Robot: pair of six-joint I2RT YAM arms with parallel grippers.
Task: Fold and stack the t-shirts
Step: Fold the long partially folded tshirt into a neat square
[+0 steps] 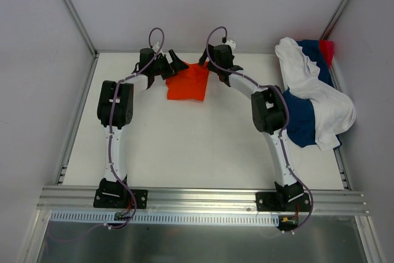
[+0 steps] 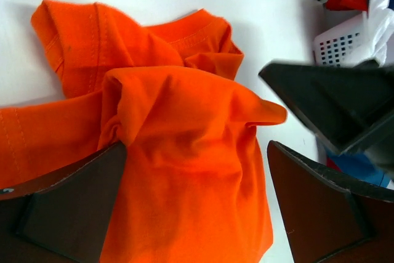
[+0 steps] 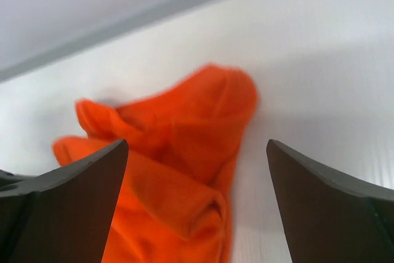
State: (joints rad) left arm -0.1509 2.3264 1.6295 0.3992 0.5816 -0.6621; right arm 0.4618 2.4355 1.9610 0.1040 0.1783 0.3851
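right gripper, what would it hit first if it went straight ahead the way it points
Most likely the orange t-shirt, bunched on the table right ahead of the right gripper, between its open jaws; depth is hard to judge.

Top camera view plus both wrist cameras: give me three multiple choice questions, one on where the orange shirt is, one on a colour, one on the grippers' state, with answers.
1. Where does the orange t-shirt lie?
A. At the far middle of the table
B. At the table's right edge
C. By the arm bases

2. Which shirt lies uppermost at the table's right edge?
A. The white t-shirt
B. A green one
C. An orange one

3. How do the left gripper and the right gripper stand?
A. Both shut
B. Both open
C. Only the left open

Answers:
1 A: the orange cloth sits between both grippers at the far side.
2 A: white drapes over the navy t-shirt.
3 B: each wrist view shows its fingers wide apart.
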